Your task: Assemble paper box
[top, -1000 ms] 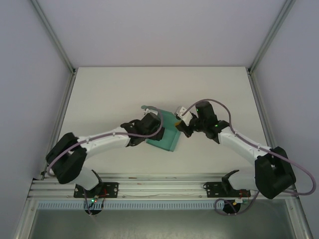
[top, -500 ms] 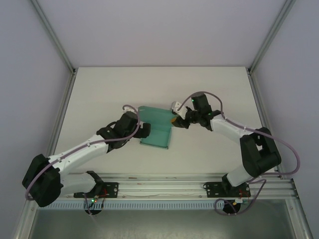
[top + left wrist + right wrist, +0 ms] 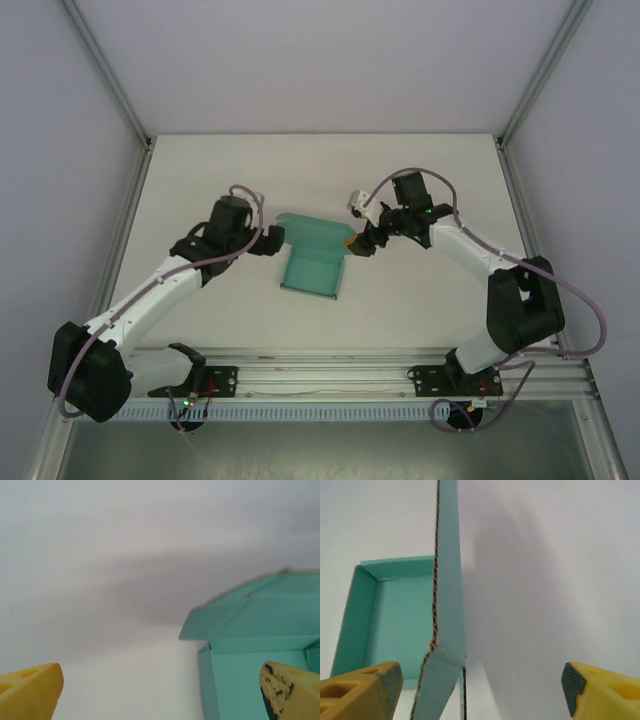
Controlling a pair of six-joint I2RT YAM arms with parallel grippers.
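Observation:
The paper box (image 3: 312, 268) is a teal-green open tray lying on the white table, its lid flap (image 3: 312, 230) raised at the far side. My left gripper (image 3: 271, 239) stands open just left of the flap, touching nothing. In the left wrist view the box (image 3: 255, 630) fills the right side and the left gripper (image 3: 160, 695) is wide open, its right fingertip (image 3: 289, 689) in front of the tray. My right gripper (image 3: 356, 243) is open at the flap's right end. In the right wrist view the flap's edge (image 3: 447, 605) stands between the spread jaws of the right gripper (image 3: 480, 692), ungripped.
The white table (image 3: 430, 180) stretches out behind and to both sides of the box. Grey walls and metal frame posts (image 3: 530, 80) bound it. The rail with the arm bases (image 3: 320, 380) runs along the near edge.
My right gripper has opened and let go of the flap. The left arm has drawn back to the left, off the box. The box now lies flat with its flap up.

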